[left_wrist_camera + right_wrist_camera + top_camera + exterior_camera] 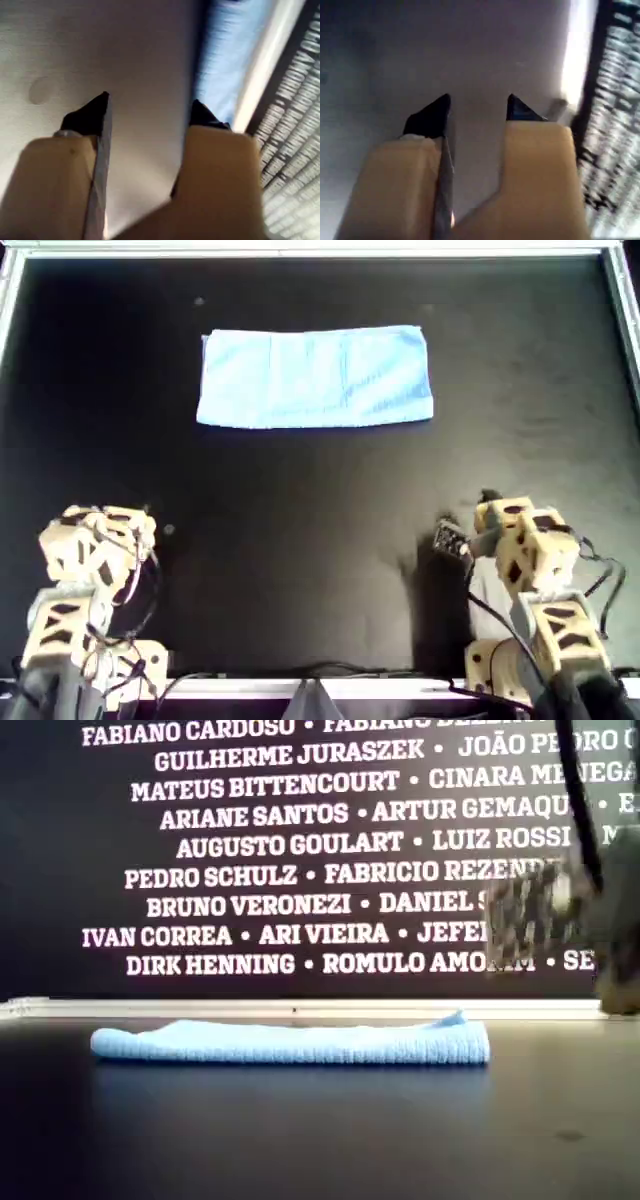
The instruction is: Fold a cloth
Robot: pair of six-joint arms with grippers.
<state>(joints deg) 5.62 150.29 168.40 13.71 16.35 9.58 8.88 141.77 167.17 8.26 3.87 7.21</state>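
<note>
The thin light blue woven cloth (315, 376) lies folded into a rectangle on the black worktop (300, 540). Both the left pincer (150, 107) and the right pincer (477, 107) gape, holding nothing, well apart from it.

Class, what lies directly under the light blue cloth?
The cloth lies flat on the black table. Whatever may sit beneath or within its folded layers is covered.

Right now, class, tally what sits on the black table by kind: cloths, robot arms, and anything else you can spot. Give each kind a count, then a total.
Cloths: 1, the light blue cloth, lying folded flat
Robot arms: 2, each with a gripper, the left gripper and the right gripper, both open and empty
Other loose things: 0
Total: 3
</note>
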